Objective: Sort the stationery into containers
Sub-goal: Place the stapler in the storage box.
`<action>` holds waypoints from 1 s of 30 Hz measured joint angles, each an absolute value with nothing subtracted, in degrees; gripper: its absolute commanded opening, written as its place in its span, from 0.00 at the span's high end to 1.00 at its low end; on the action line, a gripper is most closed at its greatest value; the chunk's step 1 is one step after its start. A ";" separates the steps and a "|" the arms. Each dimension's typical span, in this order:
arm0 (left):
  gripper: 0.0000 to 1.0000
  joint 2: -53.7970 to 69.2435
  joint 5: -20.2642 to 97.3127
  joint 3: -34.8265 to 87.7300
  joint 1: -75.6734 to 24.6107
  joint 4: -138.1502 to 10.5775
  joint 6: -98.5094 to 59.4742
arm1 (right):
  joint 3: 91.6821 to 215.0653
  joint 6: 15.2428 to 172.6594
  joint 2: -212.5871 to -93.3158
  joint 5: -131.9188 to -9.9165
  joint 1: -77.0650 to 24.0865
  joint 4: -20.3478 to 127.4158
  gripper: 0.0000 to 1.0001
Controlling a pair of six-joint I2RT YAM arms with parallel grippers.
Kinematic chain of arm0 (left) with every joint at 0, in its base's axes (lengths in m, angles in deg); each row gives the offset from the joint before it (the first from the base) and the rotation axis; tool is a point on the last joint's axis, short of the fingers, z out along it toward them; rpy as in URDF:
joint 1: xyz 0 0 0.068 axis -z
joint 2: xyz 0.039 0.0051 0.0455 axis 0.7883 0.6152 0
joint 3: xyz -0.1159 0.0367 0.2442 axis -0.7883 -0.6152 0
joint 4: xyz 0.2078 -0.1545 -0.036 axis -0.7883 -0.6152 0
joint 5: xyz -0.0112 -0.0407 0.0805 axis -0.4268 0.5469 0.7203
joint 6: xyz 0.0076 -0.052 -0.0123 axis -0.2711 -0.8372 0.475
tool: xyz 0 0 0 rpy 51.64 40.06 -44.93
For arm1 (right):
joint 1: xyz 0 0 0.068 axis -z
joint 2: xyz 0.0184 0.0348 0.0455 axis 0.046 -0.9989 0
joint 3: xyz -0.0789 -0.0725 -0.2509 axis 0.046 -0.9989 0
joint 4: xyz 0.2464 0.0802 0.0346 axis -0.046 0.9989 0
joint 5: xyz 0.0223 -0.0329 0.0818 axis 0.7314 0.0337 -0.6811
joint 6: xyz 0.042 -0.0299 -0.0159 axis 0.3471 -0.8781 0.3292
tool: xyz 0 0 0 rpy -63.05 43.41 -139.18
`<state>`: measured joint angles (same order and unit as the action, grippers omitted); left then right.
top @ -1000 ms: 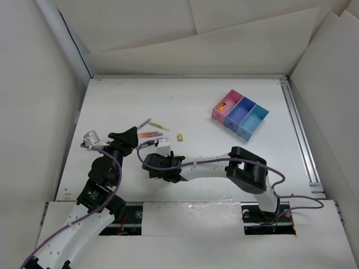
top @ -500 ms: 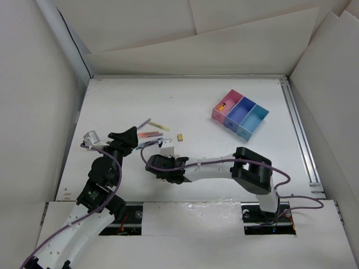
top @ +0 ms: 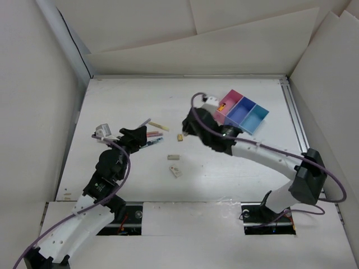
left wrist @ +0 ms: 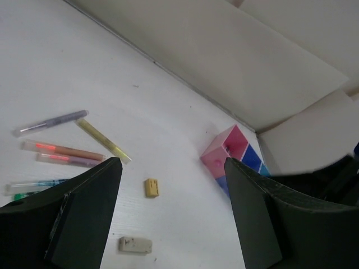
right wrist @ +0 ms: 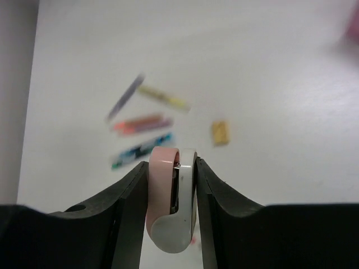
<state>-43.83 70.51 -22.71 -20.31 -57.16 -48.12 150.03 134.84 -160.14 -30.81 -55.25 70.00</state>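
Right pincer [right wrist: 171,174] clamped on a pink-and-white piece [right wrist: 168,224] still well short of the pink box [top: 217,116], left pincer [left wrist: 173,168] open and empty near the pens [left wrist: 61,151]: released short of the rim, the piece would likely land on the tabletop [top: 224,168].

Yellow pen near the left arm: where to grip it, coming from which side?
Grip the yellow pen mid-shaft, coming straight down with the left gripper, jaws across its length. It lies flat on the table, too thin to take from the side. Its middle is clear, while one end nearly meets the purple pen.
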 measured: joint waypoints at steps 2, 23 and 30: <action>0.29 -40.66 68.09 -22.71 -20.28 -55.74 -47.42 | 148.46 134.47 -157.54 -30.44 -47.38 69.10 0.79; 0.29 -28.94 56.39 -22.71 -20.24 -50.23 -44.78 | 145.44 131.17 -168.12 -34.50 -9.48 67.35 0.76; 0.29 -28.92 56.00 -22.71 -20.24 -50.19 -44.78 | 145.64 130.60 -170.65 -36.78 -9.37 66.50 0.54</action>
<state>-28.92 56.00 -22.71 -20.24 -50.19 -44.78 145.64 130.60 -170.65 -36.78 -9.37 66.50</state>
